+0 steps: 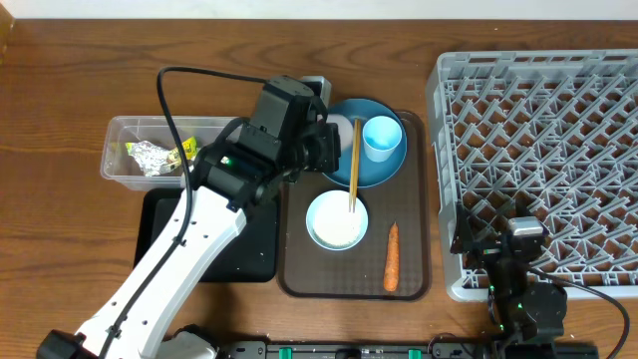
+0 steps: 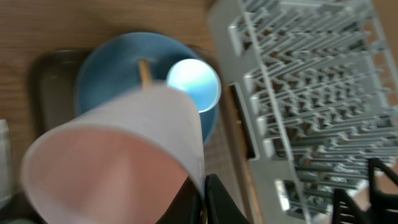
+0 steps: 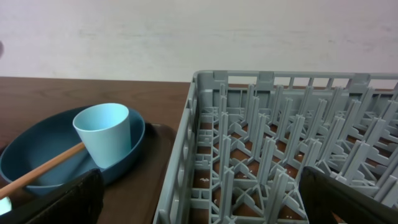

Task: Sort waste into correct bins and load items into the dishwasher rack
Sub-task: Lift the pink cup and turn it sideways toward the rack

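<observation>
My left gripper [image 2: 202,186] is shut on the rim of the pink cup [image 2: 112,155] and holds it tilted above the blue plate [image 1: 384,165]. In the overhead view the arm hides part of that cup. The light blue cup [image 1: 382,137] stands on the plate, and the chopsticks [image 1: 353,165] lie from the plate to the white bowl [image 1: 336,219]. The carrot [image 1: 392,256] lies to the right of the bowl. My right gripper [image 3: 199,208] is open and empty at the front left corner of the grey rack [image 1: 538,150]. The foil wrapper [image 1: 152,157] lies in the clear tub [image 1: 120,135].
Plate, bowl and carrot sit on a brown serving tray [image 1: 421,284] just left of the rack. The black tray [image 1: 254,254] lies in front of the tub, partly under my left arm. No tissues show.
</observation>
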Robot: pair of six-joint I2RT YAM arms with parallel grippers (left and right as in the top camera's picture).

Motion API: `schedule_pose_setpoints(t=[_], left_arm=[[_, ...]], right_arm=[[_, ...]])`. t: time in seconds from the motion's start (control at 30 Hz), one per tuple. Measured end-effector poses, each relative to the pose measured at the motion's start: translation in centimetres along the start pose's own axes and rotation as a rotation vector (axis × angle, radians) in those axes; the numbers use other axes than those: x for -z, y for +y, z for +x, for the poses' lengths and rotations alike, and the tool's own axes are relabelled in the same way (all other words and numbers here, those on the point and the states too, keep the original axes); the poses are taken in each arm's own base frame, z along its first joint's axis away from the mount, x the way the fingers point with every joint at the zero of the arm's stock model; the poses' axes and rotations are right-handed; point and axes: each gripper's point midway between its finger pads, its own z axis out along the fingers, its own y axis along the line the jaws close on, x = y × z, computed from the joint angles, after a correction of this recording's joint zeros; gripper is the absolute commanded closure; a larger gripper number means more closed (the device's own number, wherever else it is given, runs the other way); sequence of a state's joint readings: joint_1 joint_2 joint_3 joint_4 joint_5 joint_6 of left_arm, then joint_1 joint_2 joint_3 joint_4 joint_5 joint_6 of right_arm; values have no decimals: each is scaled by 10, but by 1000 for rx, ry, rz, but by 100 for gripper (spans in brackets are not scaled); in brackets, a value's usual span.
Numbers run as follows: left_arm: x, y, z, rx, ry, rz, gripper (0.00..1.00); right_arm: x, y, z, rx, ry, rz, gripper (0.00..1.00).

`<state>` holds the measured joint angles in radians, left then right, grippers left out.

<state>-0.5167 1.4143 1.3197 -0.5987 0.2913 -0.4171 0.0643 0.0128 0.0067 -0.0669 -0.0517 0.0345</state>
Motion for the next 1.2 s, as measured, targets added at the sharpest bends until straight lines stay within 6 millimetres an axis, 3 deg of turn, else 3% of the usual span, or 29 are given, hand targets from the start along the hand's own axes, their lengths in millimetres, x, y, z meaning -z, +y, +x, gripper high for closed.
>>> schedule_pose_setpoints(t=[0.27, 0.6, 0.8, 1.2], left_arm=[[5, -17, 0, 22, 45, 160, 93], [31, -11, -14, 121, 91, 378, 93], [44, -31, -6, 111, 148, 520, 93], [51, -42, -2, 91, 177, 596, 93]], right_arm=[[0, 0, 0, 0, 0, 0, 1], [0, 0, 0, 0, 0, 0, 1], [0, 0, 0, 0, 0, 0, 1], [0, 0, 0, 0, 0, 0, 1]])
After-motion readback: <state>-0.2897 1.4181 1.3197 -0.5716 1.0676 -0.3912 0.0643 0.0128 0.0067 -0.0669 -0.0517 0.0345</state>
